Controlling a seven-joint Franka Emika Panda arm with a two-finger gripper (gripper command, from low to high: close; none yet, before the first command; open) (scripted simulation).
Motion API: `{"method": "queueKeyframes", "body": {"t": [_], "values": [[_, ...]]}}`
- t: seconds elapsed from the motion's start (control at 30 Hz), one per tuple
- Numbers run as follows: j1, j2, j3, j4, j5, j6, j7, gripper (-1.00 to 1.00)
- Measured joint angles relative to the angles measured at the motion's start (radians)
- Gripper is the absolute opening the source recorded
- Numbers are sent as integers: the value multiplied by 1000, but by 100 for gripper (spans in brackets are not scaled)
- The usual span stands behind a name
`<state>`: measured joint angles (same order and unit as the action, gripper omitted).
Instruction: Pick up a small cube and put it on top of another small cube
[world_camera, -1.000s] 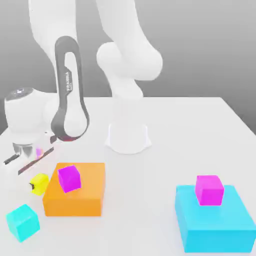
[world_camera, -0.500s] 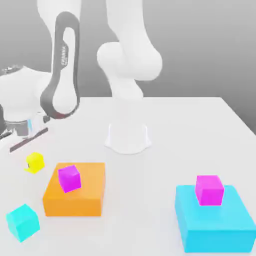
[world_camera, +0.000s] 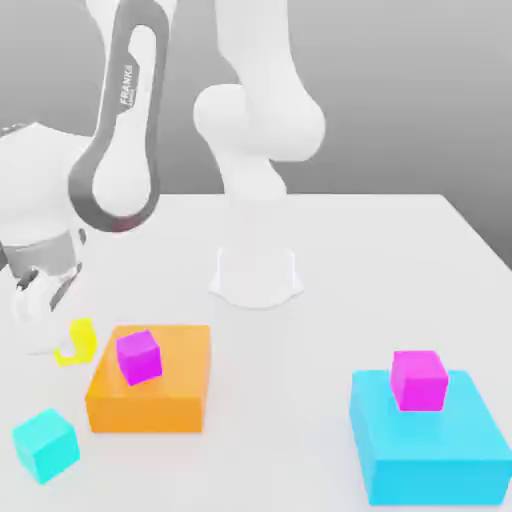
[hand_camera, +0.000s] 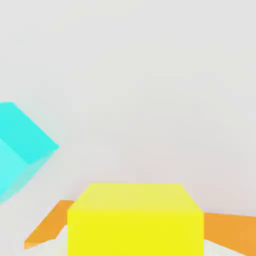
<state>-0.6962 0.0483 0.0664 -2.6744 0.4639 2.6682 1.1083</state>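
Note:
The small yellow cube (world_camera: 82, 337) hangs just above the table at the exterior view's left, beside the orange block. My gripper (world_camera: 68, 345) is shut on it, with one white finger across its near side. In the hand view the yellow cube (hand_camera: 135, 220) sits close up in front of the camera. The other small cube, pinkish-magenta (world_camera: 418, 378), rests on top of the large cyan block (world_camera: 430, 455) at the exterior view's right, far from my gripper.
An orange block (world_camera: 170, 395) carries a more violet small cube (world_camera: 138, 357). A small cyan cube (world_camera: 45, 443) lies at the front left. The arm's white base (world_camera: 256, 275) stands mid-table. The hand view also takes in the cyan cube (hand_camera: 20, 145) and the orange block (hand_camera: 230, 230).
The gripper closed on the yellow cube and lifted it off the table. The hand has turned, and the cube now hangs a little closer to the orange block.

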Motion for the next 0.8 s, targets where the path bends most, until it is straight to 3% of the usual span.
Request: {"method": "queueKeyframes", "body": {"t": [0.13, 0.27, 0.5, 0.8], "values": [[43, -15, 38, 30, 87, -51, -182, -100], [149, -52, 116, 52, 80, -107, -220, -100], [398, -132, 246, 83, -7, -202, -190, -100], [551, -229, 481, 104, -230, -267, 42, -100]]}}
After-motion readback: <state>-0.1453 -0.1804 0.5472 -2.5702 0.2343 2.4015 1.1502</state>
